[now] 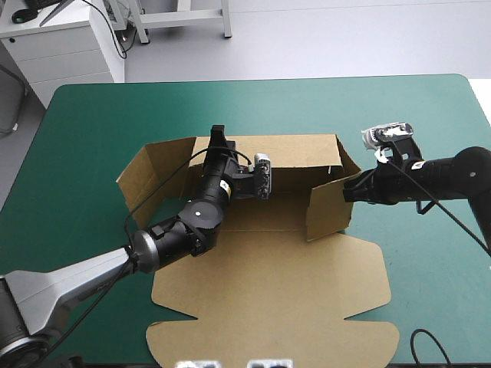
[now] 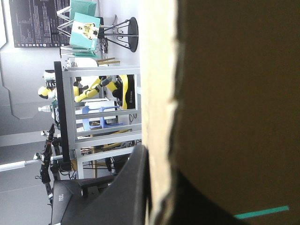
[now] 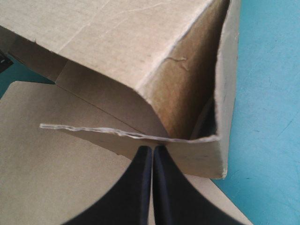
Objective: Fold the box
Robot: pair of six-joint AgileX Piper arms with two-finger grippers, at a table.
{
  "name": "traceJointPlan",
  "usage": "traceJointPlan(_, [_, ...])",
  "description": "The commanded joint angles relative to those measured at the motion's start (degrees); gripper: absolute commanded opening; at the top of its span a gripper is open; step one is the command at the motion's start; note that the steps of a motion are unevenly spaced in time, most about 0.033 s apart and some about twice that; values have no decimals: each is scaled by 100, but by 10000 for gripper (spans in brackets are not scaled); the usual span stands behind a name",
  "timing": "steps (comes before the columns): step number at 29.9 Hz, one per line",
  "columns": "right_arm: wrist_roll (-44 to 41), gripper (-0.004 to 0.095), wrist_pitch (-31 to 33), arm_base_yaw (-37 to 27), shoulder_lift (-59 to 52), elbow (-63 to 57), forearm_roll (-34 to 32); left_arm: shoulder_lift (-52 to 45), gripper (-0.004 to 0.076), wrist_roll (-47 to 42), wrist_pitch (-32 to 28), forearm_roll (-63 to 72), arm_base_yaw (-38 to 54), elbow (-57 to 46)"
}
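The brown box (image 1: 268, 291) lies mid-table with its wide lid panel flat toward the near edge. Its back wall (image 1: 291, 152) stands raised, a left flap (image 1: 142, 180) leans outward, and the right wall (image 1: 328, 205) is folded inward. My left gripper (image 1: 218, 139) sits on the back wall's top edge near its left end. In the left wrist view the board (image 2: 234, 93) passes edge-on between the fingers of that gripper (image 2: 161, 164), which is shut on it. My right gripper (image 1: 350, 190) is shut, its tip (image 3: 152, 152) pressed against the outside of the right wall (image 3: 93, 37) near its top edge.
The teal-green cover (image 1: 92, 115) shows all round the box, widest at the right side. To the right of the box it runs under the right arm (image 3: 267, 93).
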State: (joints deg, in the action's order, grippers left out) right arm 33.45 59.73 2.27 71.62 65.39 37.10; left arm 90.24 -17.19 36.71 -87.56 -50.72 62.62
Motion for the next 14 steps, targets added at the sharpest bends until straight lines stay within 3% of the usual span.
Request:
traceJointPlan(1, [-7, -13, -72, 0, -169, 132, 107, -204, -7, -109, 182, -130, 0, 171])
traceJointPlan(9, [-7, -13, -183, 0, -619, 336, 27, -204, -7, -109, 143, -130, 0, 171])
traceJointPlan(14, [-7, -13, -657, 0, -1014, 705, 27, -204, -7, -109, 95, -130, 0, 171])
